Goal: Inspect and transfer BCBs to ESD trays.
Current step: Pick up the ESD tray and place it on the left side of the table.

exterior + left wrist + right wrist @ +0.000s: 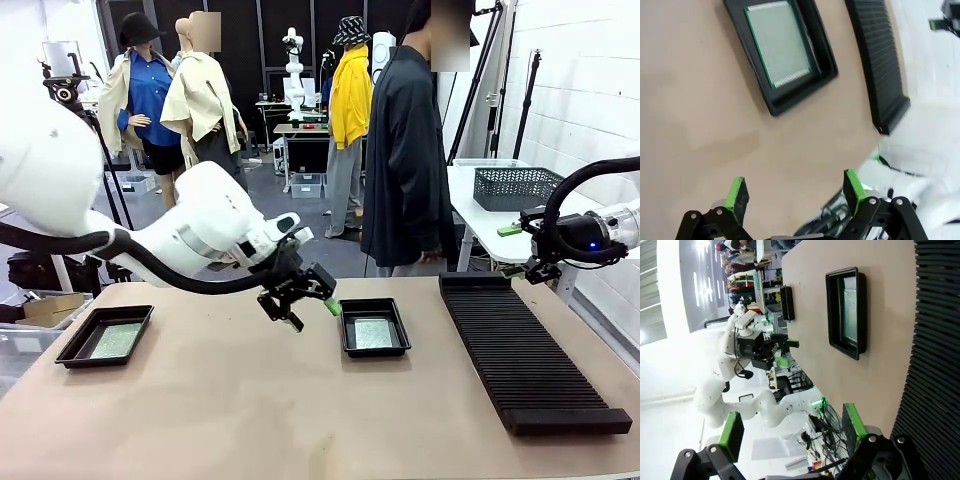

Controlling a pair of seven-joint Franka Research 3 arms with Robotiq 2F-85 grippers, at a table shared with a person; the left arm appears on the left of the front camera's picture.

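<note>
Two ESD trays lie on the tan table, and each holds one green BCB. The middle tray carries a board, and the left tray carries another board. My left gripper hangs open and empty just left of the middle tray, above the table. In the left wrist view its gripper stands short of that tray and its board. My right gripper hovers at the far right, open and empty. The right wrist view has its gripper wide apart, with the middle tray ahead.
A long black ribbed rack lies along the table's right side. A person in a black coat stands at the far edge. Behind on a white side table sits a grey mesh basket.
</note>
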